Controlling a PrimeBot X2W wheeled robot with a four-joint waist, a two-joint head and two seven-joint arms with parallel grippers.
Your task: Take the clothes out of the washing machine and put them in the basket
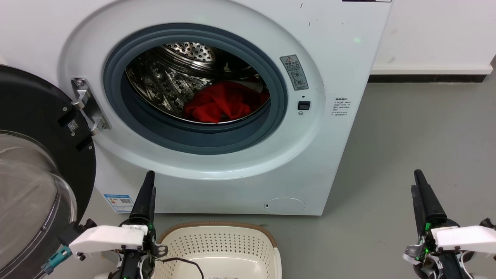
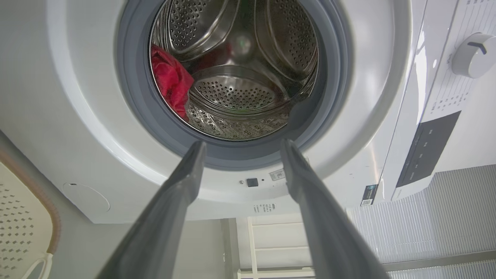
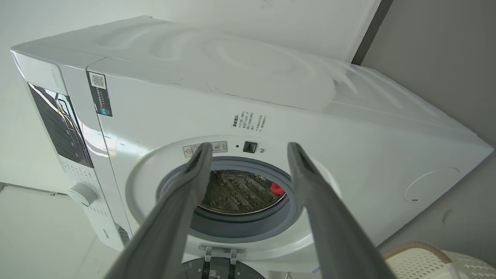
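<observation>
**Fig.: reach into the drum, not yet begun.**

- **L gripper**: fingers apart, nothing btw. them. It is held low before the machine, beside the basket's left corner. Its wrist view looks up into the drum.
- **R gripper**: likewise parted and empty, out to the right over the floor, well apart from the machine.
- **Door**: swung wide open at left, hinge beside the seal.
- **Clothes**: a red heap on the drum bottom, right of centre, behind the seal. None are in the basket, which stands on the floor below the opening.

**Judged:** the task is barely begun, and the L arm stands nearer the opening.

**To do the step well:**
1. Enter w/ fingers wide, passing over the seal lip w/o scraping it, and keep off the hinge.
2. Aim at the heap's highest fold.
3. Close deep on a bunch, not an edge, so the whole garment follows.
4. Lift up & back over the lip, since cloth may snag on the seal or drum ribs.
5. Let go only once above the basket.
</observation>
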